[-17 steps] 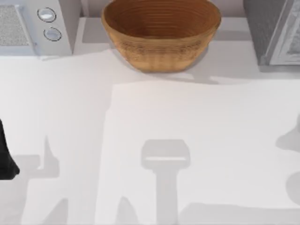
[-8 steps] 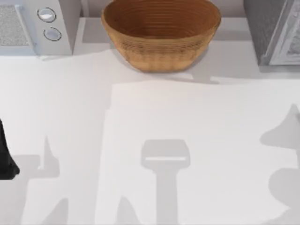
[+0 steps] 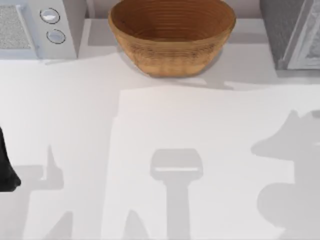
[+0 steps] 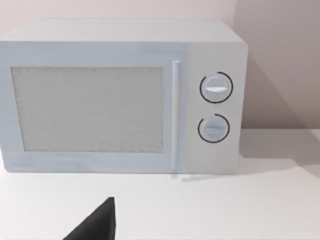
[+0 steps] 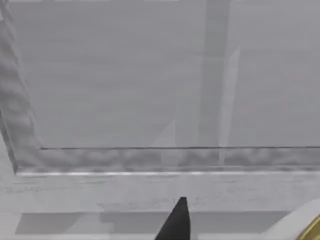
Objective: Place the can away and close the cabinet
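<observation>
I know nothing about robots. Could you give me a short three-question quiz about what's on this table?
1. True or false: the microwave has two round dials beside its door.
2. In the top view, what stands between the microwave and the cabinet? A) a wicker basket B) a kettle C) a toaster
3. Fill in: in the top view, the left arm sits at the ___ edge of the table.

Key: 1 true; 2 A; 3 left.
</observation>
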Available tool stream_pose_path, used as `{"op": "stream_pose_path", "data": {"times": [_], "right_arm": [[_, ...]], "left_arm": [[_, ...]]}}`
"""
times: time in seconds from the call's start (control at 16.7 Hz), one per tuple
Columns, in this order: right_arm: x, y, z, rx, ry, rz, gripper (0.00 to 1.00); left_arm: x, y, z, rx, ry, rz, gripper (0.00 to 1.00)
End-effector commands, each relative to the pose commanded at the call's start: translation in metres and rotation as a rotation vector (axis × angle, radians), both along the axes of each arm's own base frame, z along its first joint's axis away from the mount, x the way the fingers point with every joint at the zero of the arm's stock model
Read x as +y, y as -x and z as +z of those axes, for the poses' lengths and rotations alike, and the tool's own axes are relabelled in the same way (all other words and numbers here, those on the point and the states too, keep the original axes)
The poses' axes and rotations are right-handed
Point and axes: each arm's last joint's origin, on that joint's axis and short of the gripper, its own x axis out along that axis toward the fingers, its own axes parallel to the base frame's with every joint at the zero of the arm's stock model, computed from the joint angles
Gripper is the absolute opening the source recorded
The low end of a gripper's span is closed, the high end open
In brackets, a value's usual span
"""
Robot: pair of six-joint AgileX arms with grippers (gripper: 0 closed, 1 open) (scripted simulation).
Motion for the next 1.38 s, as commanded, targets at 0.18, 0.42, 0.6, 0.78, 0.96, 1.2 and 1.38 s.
{"op": "stream_pose_path", "data": {"times": [0.18,0.42,0.6,0.78,0.96,1.2,1.38], "right_arm": [[0.002,0.007,0.029,0.003,-0.003,0.001,0.00],[0.004,0.013,0.051,0.000,-0.003,0.002,0.00],[0.004,0.013,0.052,-0.001,-0.003,0.001,0.00],[0.004,0.014,0.050,0.004,-0.006,0.001,0.00],[0.009,0.022,0.058,-0.010,-0.001,-0.004,0.00],[0.027,0.055,0.078,-0.055,0.009,-0.007,0.00],[0.044,0.092,0.087,-0.096,0.014,-0.003,0.00]], "left_arm": [[0.000,0.000,0.000,0.000,0.000,0.000,1.00],[0.000,0.000,0.000,0.000,0.000,0.000,1.00],[0.000,0.000,0.000,0.000,0.000,0.000,1.00],[0.000,0.000,0.000,0.000,0.000,0.000,1.00],[0.000,0.000,0.000,0.000,0.000,0.000,1.00],[0.000,0.000,0.000,0.000,0.000,0.000,1.00],[0.000,0.000,0.000,0.000,0.000,0.000,1.00]]}}
